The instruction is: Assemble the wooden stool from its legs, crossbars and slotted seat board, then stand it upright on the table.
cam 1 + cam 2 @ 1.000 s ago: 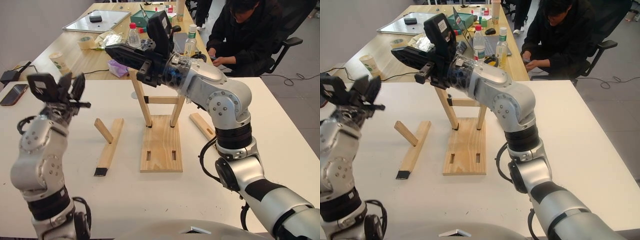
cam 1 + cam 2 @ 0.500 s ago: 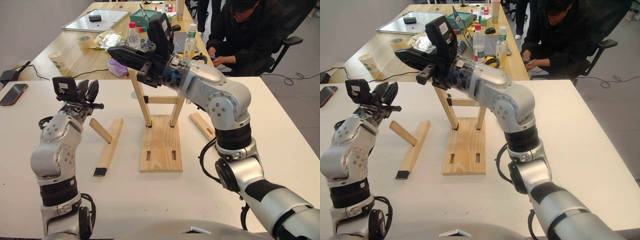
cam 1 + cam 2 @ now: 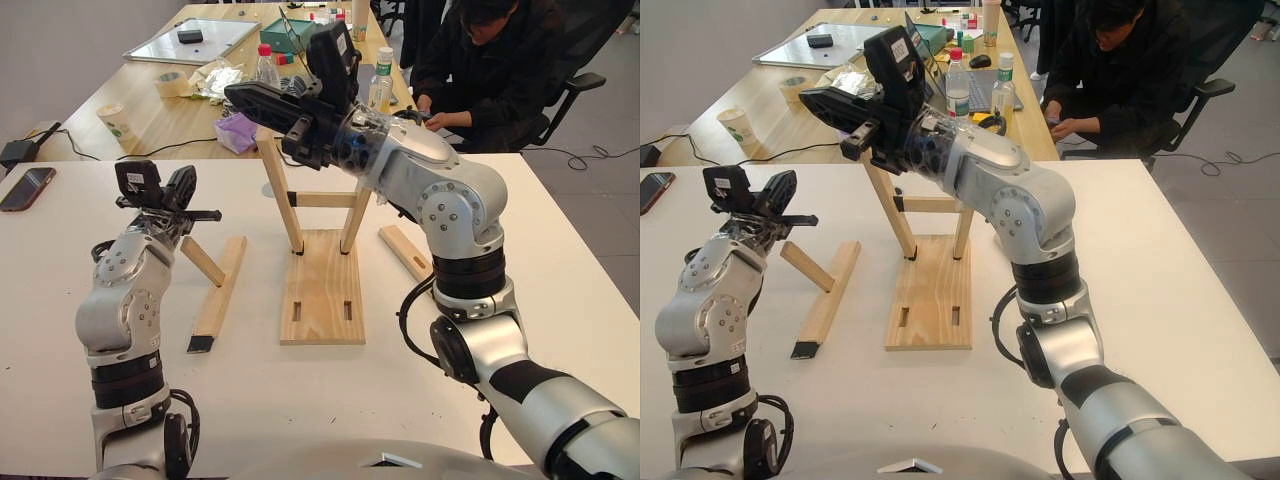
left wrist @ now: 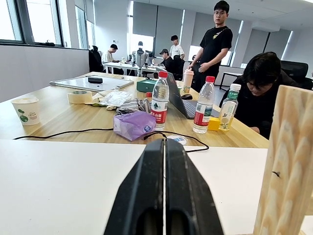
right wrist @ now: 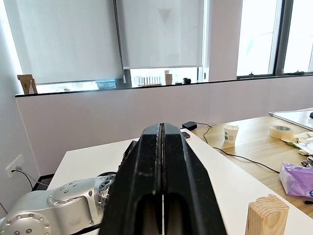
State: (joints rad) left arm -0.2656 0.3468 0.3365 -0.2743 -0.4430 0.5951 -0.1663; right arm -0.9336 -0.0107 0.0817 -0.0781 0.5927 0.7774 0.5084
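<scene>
While leg frame (image 3: pixel 286 198) stands, right pincer (image 3: pixel 234 94) (closed) hovers just above.

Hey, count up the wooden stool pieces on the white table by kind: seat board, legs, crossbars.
Slotted seat board: 1
Legs: 4, two standing in the board, one lying flat on each side of it
Crossbars: 2, one between the standing legs, one at the leg lying on the left
Total: 7
</scene>
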